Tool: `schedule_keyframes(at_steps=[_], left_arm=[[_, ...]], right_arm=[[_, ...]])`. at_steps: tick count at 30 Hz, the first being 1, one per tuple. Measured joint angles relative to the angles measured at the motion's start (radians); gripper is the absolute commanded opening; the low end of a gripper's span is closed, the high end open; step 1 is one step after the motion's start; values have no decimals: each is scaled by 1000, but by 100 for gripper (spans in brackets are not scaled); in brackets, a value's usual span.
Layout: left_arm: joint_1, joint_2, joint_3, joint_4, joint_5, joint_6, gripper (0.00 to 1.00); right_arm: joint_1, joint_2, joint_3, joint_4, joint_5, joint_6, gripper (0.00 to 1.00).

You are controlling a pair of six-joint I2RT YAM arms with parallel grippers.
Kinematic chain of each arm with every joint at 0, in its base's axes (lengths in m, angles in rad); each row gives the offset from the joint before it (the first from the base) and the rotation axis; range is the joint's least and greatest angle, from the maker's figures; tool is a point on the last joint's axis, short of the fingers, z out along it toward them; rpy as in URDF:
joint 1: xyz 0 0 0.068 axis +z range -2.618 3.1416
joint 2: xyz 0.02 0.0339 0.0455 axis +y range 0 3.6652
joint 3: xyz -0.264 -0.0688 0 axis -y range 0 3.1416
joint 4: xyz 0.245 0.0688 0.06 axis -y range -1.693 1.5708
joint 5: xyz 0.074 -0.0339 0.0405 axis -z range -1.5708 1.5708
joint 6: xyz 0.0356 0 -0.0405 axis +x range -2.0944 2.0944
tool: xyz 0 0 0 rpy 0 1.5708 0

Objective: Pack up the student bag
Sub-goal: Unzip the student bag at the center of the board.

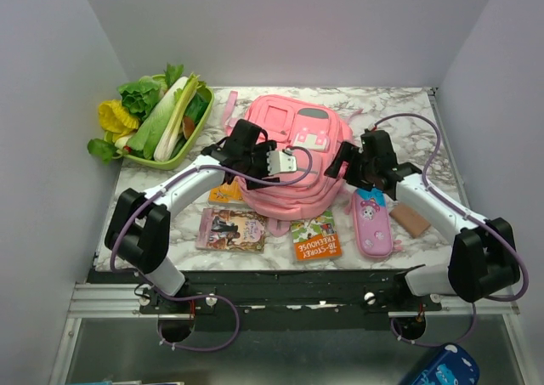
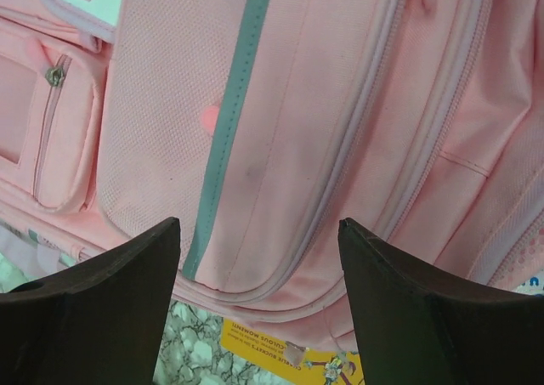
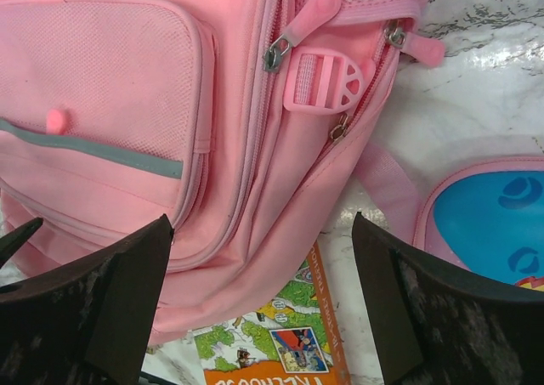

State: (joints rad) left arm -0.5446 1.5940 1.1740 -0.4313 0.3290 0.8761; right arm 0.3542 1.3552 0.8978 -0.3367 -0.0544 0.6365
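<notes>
The student bag (image 1: 289,151), a large pink backpack with a grey strip, lies flat in the middle of the marble table. My left gripper (image 1: 259,171) hovers over its left side. In the left wrist view that gripper (image 2: 258,223) is open, with the bag's zippered lower edge (image 2: 323,147) under the gap and nothing held. My right gripper (image 1: 353,174) hangs over the bag's right edge. It (image 3: 261,219) is open above the bag's side seam (image 3: 255,147) and grips nothing.
An orange book (image 1: 315,236) lies in front of the bag, also seen between the right jaws as the orange book (image 3: 272,342). A yellow book (image 2: 280,347) pokes out under the bag. A pink-covered book (image 1: 231,229), a pink pencil case (image 1: 372,222) and a green basket of vegetables (image 1: 161,117) lie around.
</notes>
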Motion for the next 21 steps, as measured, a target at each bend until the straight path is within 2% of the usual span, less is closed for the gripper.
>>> schedule_keyframes(at_steps=[4,7,8,11,16,17,21], left_arm=[[0,4,0,-18,5,60,79],[0,12,0,5,3,79,71],[0,16,0,13,3,82,60],[-2,45,-5,34,-5,66,36],[-23,89,-10,72,-29,48,5],[-26,89,-16,82,-33,45,0],[-33,85,-33,100,-42,25,0]], right_arm=[[0,29,0,11,-11,19,93],[0,56,0,19,-19,29,92],[0,62,-1,21,-20,31,92],[0,72,-1,27,-21,41,91],[0,102,0,32,-21,55,86],[0,115,0,33,-20,58,85],[0,180,19,34,-16,68,80]])
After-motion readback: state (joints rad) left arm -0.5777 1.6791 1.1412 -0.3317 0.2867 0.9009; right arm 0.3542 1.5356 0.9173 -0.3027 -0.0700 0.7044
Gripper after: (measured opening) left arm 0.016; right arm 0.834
